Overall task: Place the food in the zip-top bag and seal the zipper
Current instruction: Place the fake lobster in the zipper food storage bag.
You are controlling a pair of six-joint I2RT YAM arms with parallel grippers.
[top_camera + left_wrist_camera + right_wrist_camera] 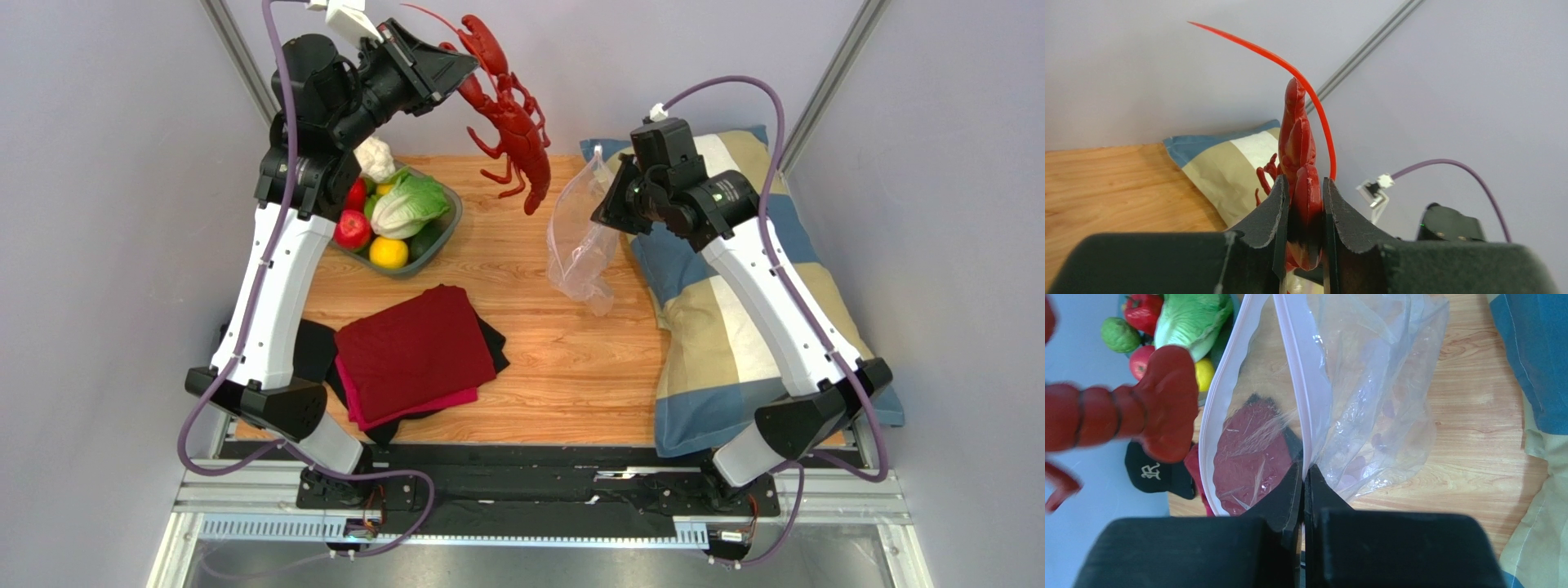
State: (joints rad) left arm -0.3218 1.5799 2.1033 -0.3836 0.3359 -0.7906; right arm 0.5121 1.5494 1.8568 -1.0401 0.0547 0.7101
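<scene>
The left gripper point(464, 71) is up in the air over the table's point(552, 368) far side, its fingers clamped on the head end of the red lobster point(513, 123), which hangs tail down. The right gripper point(1303, 478) has its fingers pressed together on the bag point(1376, 386) at the zipper point(1308, 373), holding it up with the mouth gaping. The lobster's tail sits just beside that mouth, outside it. The rest of the produce point(411, 202) lies in a bowl point(448, 233) at the far left. A red cloth point(411, 349) lies nearer, and a pillow point(736, 331) lies to the right.
</scene>
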